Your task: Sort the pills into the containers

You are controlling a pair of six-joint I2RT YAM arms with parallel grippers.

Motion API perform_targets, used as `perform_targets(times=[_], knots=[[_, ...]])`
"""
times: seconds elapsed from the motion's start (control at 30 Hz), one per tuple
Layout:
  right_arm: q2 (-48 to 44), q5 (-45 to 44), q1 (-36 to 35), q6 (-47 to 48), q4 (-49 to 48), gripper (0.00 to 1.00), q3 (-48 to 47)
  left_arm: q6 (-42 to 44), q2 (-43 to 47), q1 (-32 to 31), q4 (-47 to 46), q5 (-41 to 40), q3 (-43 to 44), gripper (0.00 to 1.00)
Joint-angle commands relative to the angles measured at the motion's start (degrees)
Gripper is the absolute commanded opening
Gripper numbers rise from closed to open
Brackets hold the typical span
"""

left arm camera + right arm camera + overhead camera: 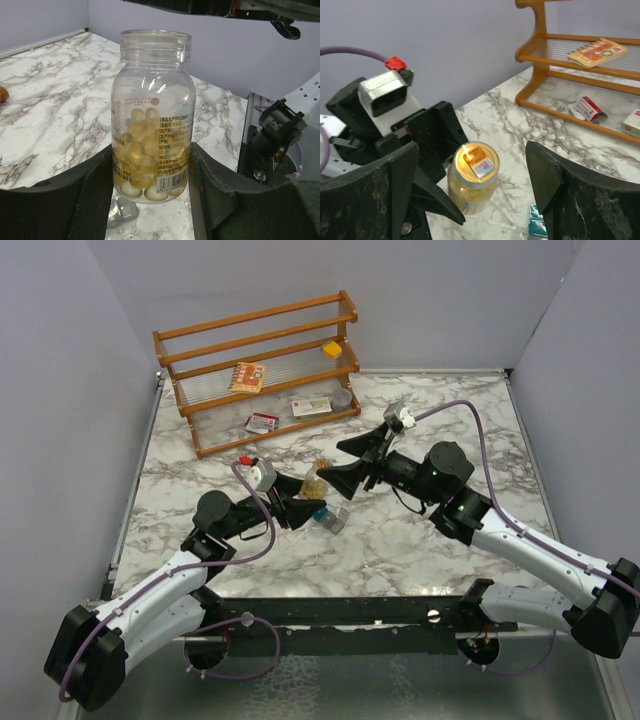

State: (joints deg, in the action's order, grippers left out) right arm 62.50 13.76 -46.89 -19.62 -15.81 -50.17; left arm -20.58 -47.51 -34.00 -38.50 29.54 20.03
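A clear pill bottle point(151, 120) of yellow softgels, lid on, stands upright between my left gripper's point(151, 150) fingers, which press its two sides low down. In the top view the left gripper point(305, 498) holds the bottle point(314, 480) at mid-table. The strip of containers point(328, 517), one teal and the others grey, lies just right of it; a grey compartment point(122, 210) shows under the bottle and the teal one point(537, 225) in the right wrist view. My right gripper point(348, 462) is open and empty, its jaws wide either side of the bottle's lid point(475, 160) and above it.
A wooden rack point(260, 370) stands at the back left with a printed packet point(247, 377), a yellow item point(332, 348) and a small box point(311, 407). A red-and-white packet point(262, 422) lies at its foot. Walls close in on the left, back and right.
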Motion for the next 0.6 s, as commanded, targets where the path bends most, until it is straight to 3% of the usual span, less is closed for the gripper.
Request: perform_targets(times=[0.0, 0.17, 0.4, 0.57], knots=[[-0.47, 8.99, -0.22, -3.18, -4.12, 0.85, 0.07, -0.48, -1.90, -0.18, -5.63, 6.46, 2.19, 0.00], [-1.23, 8.75, -0.21, -5.46, -6.44, 0.80, 2.72, -1.88, -2.16, -0.47, -8.42, 9.16, 1.71, 0.00], [-2.11, 9.04, -0.19, -7.45, -8.27, 0.65, 5.43, -3.08, -0.83, -0.63, -10.83, 10.23, 1.15, 0.00], [-2.18, 9.85, -0.21, -7.80, -9.27, 0.64, 6.32, -3.86, -1.20, -0.63, -11.80, 10.50, 1.11, 0.00]])
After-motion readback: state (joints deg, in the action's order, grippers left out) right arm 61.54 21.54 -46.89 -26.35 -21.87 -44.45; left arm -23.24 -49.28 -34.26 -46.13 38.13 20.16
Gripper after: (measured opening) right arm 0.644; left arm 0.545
